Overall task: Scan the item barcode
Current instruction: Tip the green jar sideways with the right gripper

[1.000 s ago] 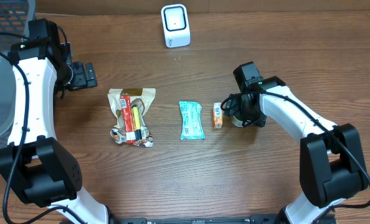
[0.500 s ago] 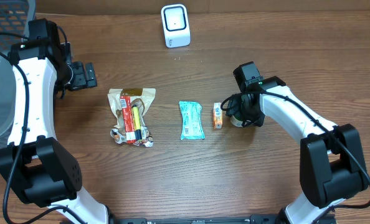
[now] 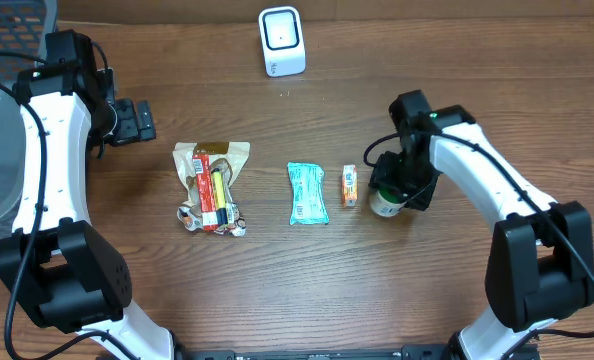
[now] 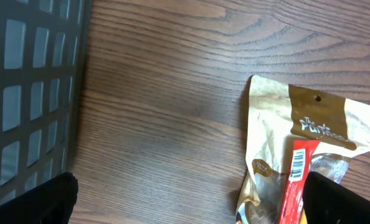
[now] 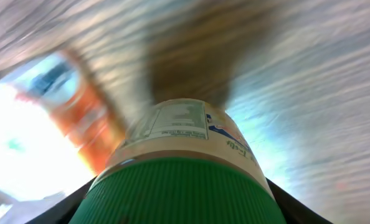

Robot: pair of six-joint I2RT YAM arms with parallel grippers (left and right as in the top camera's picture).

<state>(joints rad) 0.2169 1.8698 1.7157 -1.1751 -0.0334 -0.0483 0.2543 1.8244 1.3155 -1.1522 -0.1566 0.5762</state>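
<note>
Grip check: right gripper clamps the green-lidded jar at centre right, so lift steadily, label toward the scanner at top; left gripper hangs wide open.

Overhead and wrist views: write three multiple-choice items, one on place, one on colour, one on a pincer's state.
1. The scanner stands at: A the far edge; B the near edge; C the left corner.
2. The jar lid is: A red; B green; C white.
3. The left pincer is: A open; B shut on the scanner; C shut on the jar.
Key: 1 A, top centre overhead; 2 B, the right wrist view shows green ribs; 3 A, jaws wide apart, nothing between.
</note>
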